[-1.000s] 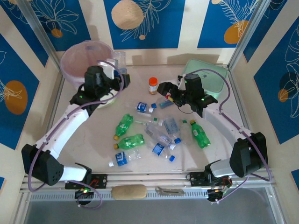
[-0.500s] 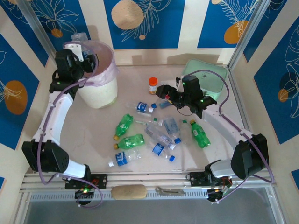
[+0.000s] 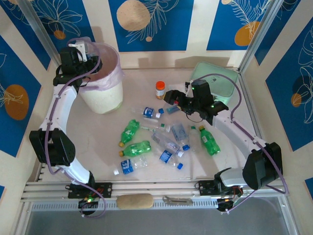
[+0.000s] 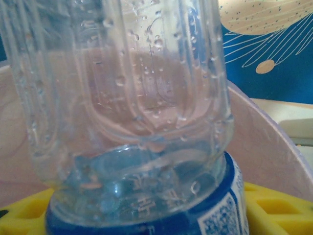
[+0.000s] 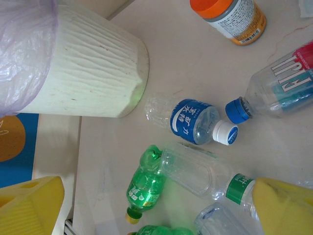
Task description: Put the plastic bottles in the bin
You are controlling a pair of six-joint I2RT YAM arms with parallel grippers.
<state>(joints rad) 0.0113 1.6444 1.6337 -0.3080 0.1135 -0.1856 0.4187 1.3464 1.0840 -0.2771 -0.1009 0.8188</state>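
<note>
- The left gripper [image 3: 80, 50] hangs at the far-left rim of the bin [image 3: 100, 95]. From above, its load is hard to make out.
- The left wrist view settles that. The gripper's yellow fingers [image 4: 274, 208] are clamped on a held bottle [image 4: 132, 98]. It is clear, ribbed plastic beaded with droplets, with a blue label band near the pads. The bin's smooth pale inner wall [image 4: 264, 142] curves behind and below it.
- The bin is a round white bucket lined with a thin, crinkled pink bag [image 3: 105, 58]. The right wrist view adds the fine vertical ribbing on its outer wall [image 5: 88, 68].
- The loose bottles [image 3: 161, 142] lie scattered on their sides on the beige table [image 3: 98, 142], mid-centre and well apart from the bin.
- Closer in, the right wrist view shows a crushed blue-label bottle [image 5: 193, 120] with a white cap. There is also a green bottle [image 5: 146, 188], and a clear one with a blue cap marked FIJI [image 5: 283, 81].
- An orange-capped jar [image 3: 160, 89] stands upright beyond the heap. Its white printed label [image 5: 230, 17] is legible only close up.
- The right gripper [image 3: 172, 98] hovers just right of the jar, above the far bottles. Its blocky yellow fingers [image 5: 29, 205] are spread wide and hold nothing.
- A flat mint green container [image 3: 225, 81] sits at the far right.
</note>
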